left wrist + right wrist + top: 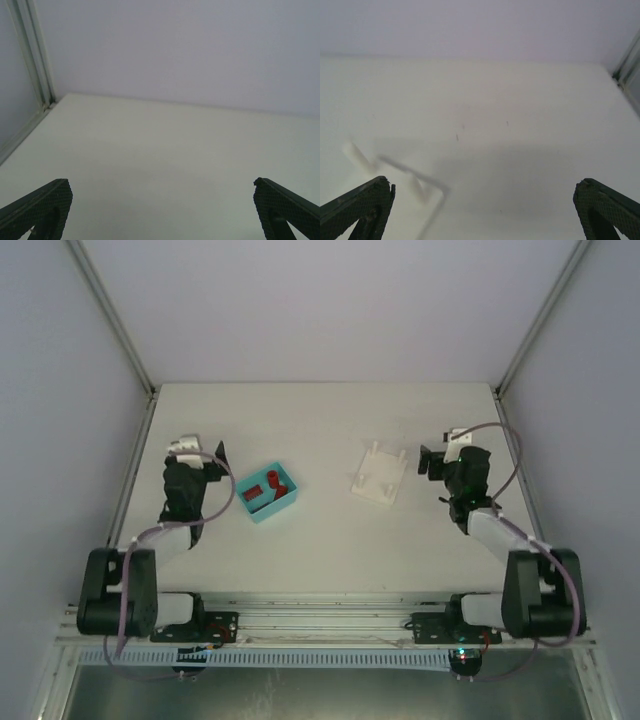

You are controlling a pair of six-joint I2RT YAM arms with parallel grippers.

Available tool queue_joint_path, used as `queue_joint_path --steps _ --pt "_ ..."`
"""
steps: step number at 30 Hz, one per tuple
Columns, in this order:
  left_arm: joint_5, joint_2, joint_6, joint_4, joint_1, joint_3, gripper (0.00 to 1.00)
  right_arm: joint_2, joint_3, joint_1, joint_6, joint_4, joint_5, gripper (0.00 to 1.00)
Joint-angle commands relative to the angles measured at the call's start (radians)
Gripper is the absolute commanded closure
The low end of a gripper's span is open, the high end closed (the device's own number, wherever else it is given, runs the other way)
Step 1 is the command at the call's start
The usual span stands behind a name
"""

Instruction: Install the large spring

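Note:
A blue tray (287,502) left of centre in the top view holds red parts (264,486); I cannot tell which of them is the large spring. A white base part (379,476) with upright posts lies right of centre; its corner shows blurred in the right wrist view (415,185). My left gripper (222,466) is open and empty, left of the tray; its fingertips (47,202) frame bare table. My right gripper (428,462) is open and empty, just right of the white part; its fingertips (602,200) stand wide apart.
The white table (320,420) is walled by pale panels with metal frame posts (115,320) at the back corners. A rail (320,620) runs along the near edge with both arm bases on it.

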Motion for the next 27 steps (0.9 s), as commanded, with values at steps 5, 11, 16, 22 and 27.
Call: queue_joint_path --steps 5,11,16,22,27 --pt "0.056 -0.144 -0.357 -0.706 -0.005 0.408 0.01 -0.216 0.310 0.000 0.212 -0.629 -0.101 0.01" --pt "0.156 -0.140 -0.536 -0.936 -0.003 0.509 0.01 -0.233 0.458 -0.008 0.461 -0.969 -0.003 0.01" --pt "0.612 -0.080 -0.627 -0.701 0.034 0.371 0.01 -0.224 0.428 -0.021 0.476 -0.961 -0.174 0.01" --pt "0.489 0.016 -0.542 -0.775 -0.075 0.372 0.01 -0.219 0.367 0.121 0.503 -0.910 -0.201 0.01" --pt "0.266 0.029 -0.441 -0.889 -0.171 0.424 0.07 -0.196 0.348 0.334 0.411 -0.916 -0.055 0.01"
